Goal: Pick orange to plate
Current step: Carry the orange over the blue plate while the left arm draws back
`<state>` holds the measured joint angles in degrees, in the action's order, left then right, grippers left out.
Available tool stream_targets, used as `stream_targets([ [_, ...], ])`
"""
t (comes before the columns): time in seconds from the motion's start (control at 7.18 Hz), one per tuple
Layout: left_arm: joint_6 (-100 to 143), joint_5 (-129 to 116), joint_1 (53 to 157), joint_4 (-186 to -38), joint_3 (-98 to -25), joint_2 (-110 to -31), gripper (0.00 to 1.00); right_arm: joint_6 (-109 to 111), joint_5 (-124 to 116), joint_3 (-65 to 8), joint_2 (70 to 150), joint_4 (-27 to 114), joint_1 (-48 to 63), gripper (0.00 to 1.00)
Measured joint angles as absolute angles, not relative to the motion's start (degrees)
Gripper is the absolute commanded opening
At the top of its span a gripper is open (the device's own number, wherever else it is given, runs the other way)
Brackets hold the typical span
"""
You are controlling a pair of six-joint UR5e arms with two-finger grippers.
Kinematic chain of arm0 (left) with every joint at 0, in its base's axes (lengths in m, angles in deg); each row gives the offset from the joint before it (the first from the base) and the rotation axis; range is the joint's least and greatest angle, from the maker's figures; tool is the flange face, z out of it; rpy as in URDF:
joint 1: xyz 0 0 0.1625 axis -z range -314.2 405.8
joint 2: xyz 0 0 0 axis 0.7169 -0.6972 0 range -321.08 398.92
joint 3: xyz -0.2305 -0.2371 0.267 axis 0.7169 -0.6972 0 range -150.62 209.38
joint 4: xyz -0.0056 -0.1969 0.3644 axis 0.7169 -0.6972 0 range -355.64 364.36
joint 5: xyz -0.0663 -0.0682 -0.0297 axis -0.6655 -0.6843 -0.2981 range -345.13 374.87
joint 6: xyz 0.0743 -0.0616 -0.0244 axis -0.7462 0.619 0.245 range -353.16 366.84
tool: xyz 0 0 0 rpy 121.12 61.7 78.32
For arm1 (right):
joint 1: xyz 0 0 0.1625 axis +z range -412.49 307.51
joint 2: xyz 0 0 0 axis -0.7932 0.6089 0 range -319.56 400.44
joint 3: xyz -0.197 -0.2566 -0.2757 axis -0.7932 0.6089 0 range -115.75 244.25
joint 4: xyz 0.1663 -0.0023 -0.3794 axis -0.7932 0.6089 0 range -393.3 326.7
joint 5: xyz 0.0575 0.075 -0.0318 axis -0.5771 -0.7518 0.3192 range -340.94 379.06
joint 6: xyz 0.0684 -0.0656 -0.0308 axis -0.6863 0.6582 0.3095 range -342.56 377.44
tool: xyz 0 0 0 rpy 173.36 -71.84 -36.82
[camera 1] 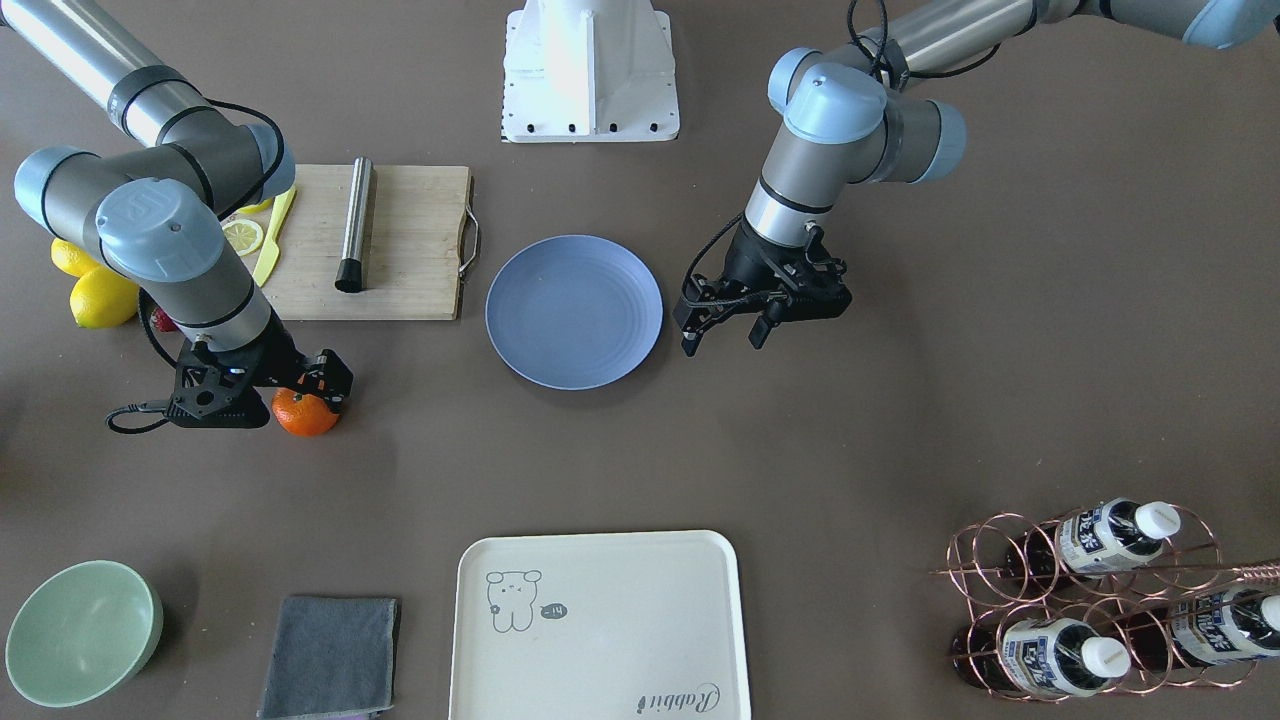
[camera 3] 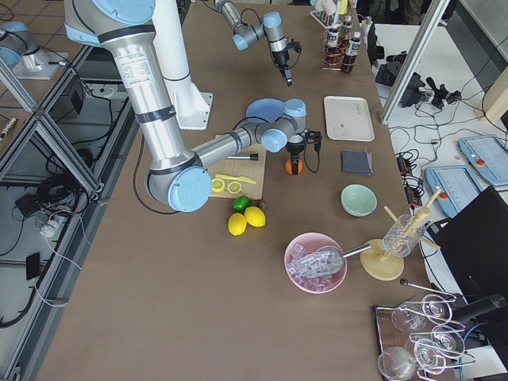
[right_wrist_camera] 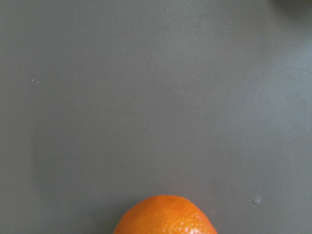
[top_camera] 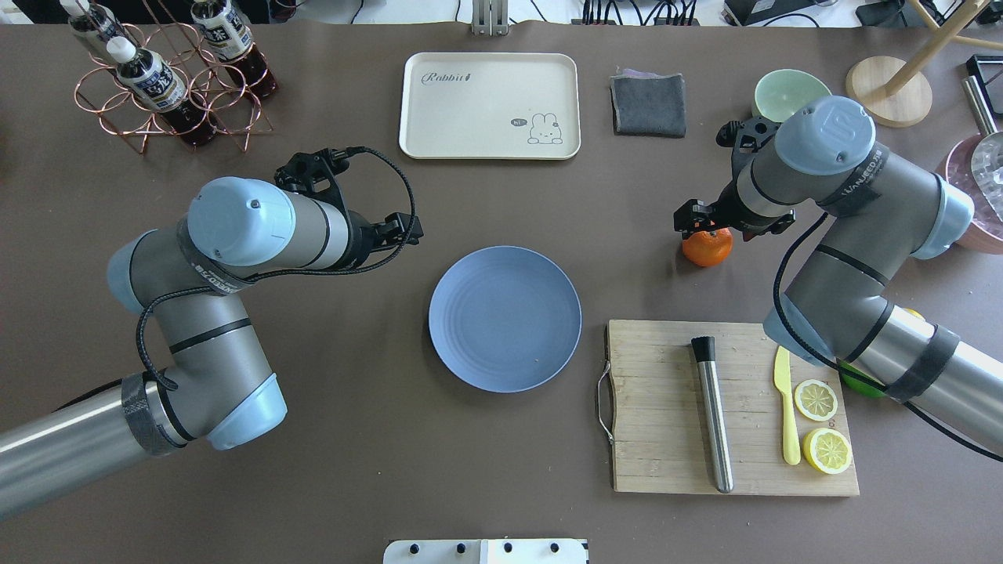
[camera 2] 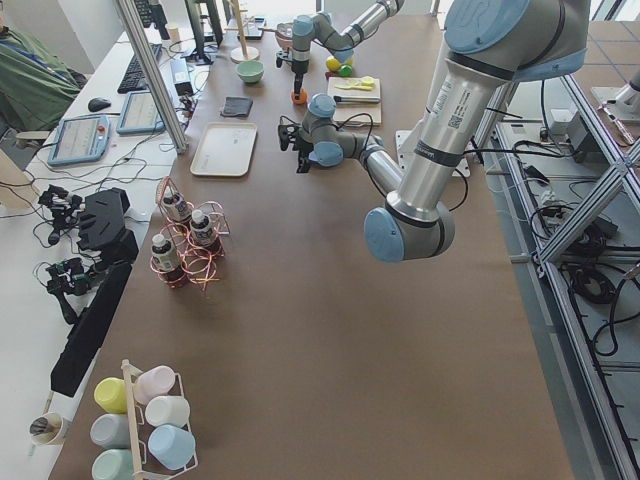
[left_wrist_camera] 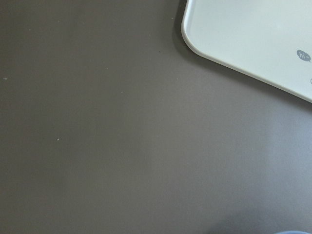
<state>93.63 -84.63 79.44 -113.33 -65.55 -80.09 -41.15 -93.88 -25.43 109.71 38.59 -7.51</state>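
The orange point(top_camera: 707, 247) sits on the table point(top_camera: 376, 454), well to the robot's right of the plate point(top_camera: 505, 329), with bare table between. The right gripper point(top_camera: 709, 227) overlaps it, grip unclear. The left gripper point(camera 1: 725, 335) is spread wide and empty beside the plate.

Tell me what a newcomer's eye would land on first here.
The bright orange grabs the eye, sitting right under the right tool. Then comes the big blue plate in the middle, nothing on it, with the left tool hanging open beside it.

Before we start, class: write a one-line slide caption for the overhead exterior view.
Right gripper hovers right at the orange, with the blue plate sitting mid-table.
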Motion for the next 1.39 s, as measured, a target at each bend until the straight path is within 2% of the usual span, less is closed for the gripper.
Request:
stream_targets([
  [0.14,93.53,-84.65,79.59,-113.32,-65.55,-80.09,0.98,-41.84,-93.86,-25.13,109.4,38.36,-7.69,0.0],
  [0.7,87.61,-86.38,82.1,-113.16,-66.12,-79.17,0.98,-43.8,-94.87,-26.11,107.29,39.24,-6.69,0.0],
  [0.98,79.93,-87.66,85.9,-113.18,-67.58,-76.39,0.98,-46.32,-95.0,-26.82,102.86,42.06,-6.8,0.0],
  [1.39,67.94,-90.49,93.57,-114.0,-75.66,-66.49,0.98,-52.15,-91.02,-26.95,95.63,46.36,-12.28,0.0],
])
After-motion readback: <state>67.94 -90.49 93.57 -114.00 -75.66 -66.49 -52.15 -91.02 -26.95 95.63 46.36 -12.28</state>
